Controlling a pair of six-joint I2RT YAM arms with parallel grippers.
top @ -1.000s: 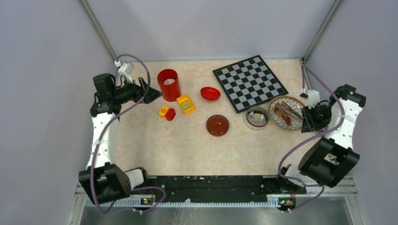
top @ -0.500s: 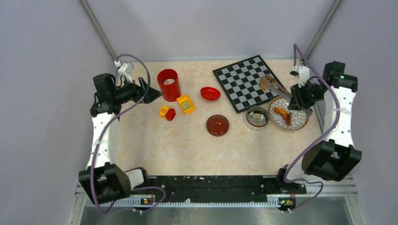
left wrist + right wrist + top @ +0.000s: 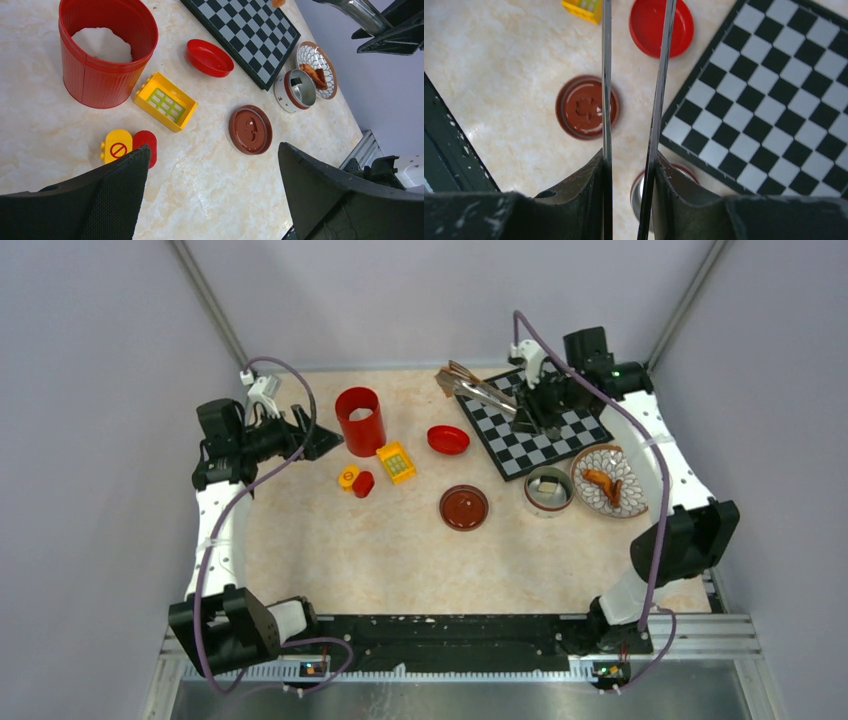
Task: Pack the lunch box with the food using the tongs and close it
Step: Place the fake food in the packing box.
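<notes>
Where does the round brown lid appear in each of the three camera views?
Top external: the brown lid lies just below centre, left of the lunch box.
Left wrist: the lid lies right of centre, on bare table.
Right wrist: the lid lies left of centre, crossed by one arm of the tongs.
Shared landmark: the red bowl, seen in all three views.

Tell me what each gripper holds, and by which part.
The right gripper holds the tongs, fingers squeezing both arms near one end. The left gripper is open and holds nothing.
</notes>
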